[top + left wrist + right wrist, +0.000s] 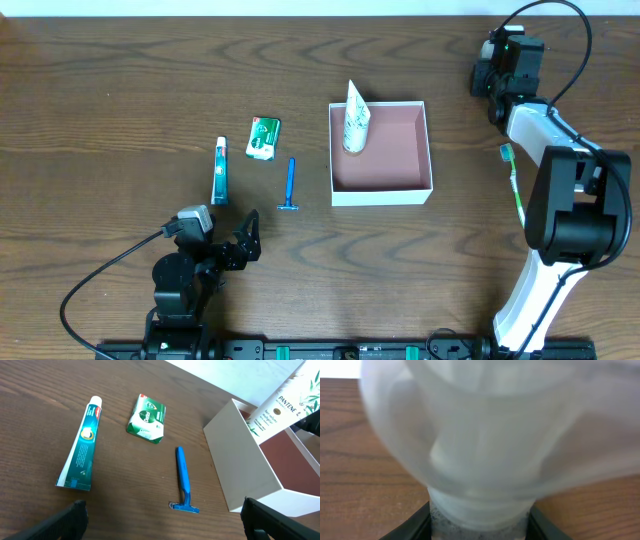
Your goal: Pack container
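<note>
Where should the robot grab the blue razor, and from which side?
Grab the razor by the middle of its long, thin handle, coming straight down from above. It lies flat on the table, so fingers probably can't slip under it, but they can pinch the handle's two long sides. The crosswise head is more awkward. The open left gripper is nearest.

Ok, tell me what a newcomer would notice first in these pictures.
The white container sits right of centre, a Pantene tube standing tilted in its far-left corner. Left of it on the dark wood table lie a toothpaste tube, a green packet and a blue razor. The right wrist view is filled by a blurred whitish object.
</note>
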You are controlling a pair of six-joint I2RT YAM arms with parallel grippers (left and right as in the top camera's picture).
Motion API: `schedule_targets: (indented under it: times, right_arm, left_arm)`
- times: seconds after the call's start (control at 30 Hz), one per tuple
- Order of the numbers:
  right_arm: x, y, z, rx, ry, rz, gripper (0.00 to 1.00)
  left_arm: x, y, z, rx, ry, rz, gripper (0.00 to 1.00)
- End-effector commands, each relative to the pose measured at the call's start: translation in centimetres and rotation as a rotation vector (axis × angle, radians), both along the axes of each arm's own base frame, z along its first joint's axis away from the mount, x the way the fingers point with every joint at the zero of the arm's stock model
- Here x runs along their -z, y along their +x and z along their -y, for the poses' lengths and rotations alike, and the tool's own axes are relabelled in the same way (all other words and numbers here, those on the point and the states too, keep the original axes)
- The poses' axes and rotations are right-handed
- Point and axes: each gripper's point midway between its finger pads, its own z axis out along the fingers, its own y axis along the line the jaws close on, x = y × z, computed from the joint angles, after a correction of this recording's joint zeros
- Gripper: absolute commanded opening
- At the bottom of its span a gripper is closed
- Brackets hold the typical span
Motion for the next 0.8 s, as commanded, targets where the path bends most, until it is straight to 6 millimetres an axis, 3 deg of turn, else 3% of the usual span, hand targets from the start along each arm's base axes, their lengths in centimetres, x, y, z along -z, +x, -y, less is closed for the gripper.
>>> schedule_targets:
  times: [0.0,0.43,0.77]
  right_arm:
    - [-0.1,0.1,1.3,0.042,0.003,0.017,0.34]
    - [-5.0,-0.1,1.1,0.047,0.016,0.091,0.32]
    - [-8.6,-1.3,0.7,0.034,0.021,0.107,0.31]
  left_arm:
    - [1.5,-0.5,0.1,0.004,-0.01,-0.052,0.98]
    - [1.5,-0.5,0.1,0.004,-0.01,-0.052,0.98]
    - [1.5,-0.5,0.1,0.004,-0.01,-0.052,0.98]
